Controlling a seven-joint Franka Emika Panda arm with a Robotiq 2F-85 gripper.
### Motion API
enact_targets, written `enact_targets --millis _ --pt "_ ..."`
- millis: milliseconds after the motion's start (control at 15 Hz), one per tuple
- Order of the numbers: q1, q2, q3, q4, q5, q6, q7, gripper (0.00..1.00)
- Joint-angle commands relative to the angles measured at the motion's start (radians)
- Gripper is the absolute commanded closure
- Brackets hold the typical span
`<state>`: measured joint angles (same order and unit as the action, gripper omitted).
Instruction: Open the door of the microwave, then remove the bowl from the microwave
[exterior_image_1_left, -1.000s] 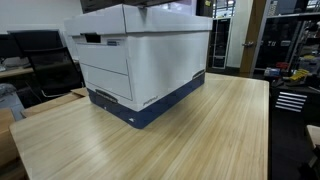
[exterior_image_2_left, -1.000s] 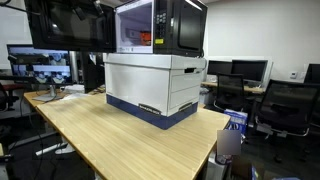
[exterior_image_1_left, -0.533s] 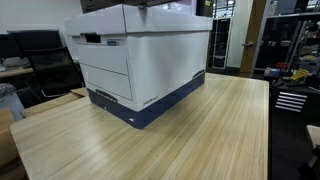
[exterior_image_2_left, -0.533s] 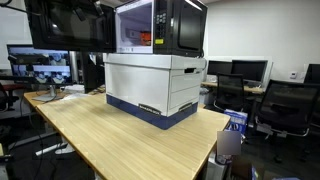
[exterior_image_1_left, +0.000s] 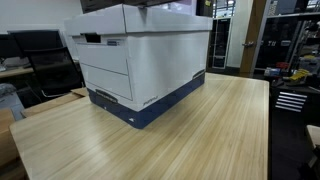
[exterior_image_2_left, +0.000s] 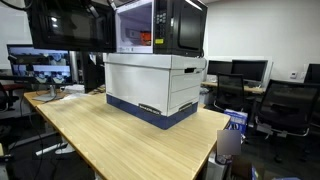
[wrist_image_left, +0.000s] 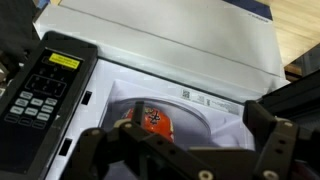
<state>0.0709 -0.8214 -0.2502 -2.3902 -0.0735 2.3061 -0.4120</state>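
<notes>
Removing bowl is step in hand. Door of microwave (exterior_image_2_left: 160, 27) judged open. Bowl (wrist_image_left: 152, 120), orange, seen through open doorway, straight ahead of pincer (wrist_image_left: 185, 158), well apart. Pincer spread wide, nothing held. Control panel (wrist_image_left: 45, 80) off to one side of pincer. Handle not made out. Bowl should be reached for and gripped, gently, since microwave sits atop box (exterior_image_2_left: 150, 85) and could slide. Bowl and keypad shown close only in wrist view. Stack on table (exterior_image_2_left: 120, 140) shown in exterior view. Microwave cropped above box (exterior_image_1_left: 140, 60) in exterior view.
</notes>
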Motion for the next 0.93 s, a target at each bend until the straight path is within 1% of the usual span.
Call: enact_targets --millis 0,200,333,467,600,867 --pt "0.092 0.142 -0.090 0.099 0.026 0.093 -0.171 0.00" --pt "0.189 0.247 -0.189 0.178 0.075 0.171 -0.359 0.00" --pt "0.240 0.311 -0.245 0.234 0.137 0.191 -0.487 0.00" --pt "0.272 0.362 -0.284 0.279 0.220 0.187 -0.610 0.00" --pt "0.268 0.405 -0.295 0.315 0.299 0.144 -0.723 0.00" --pt "0.241 0.462 -0.287 0.333 0.427 0.141 -0.917 0.00"
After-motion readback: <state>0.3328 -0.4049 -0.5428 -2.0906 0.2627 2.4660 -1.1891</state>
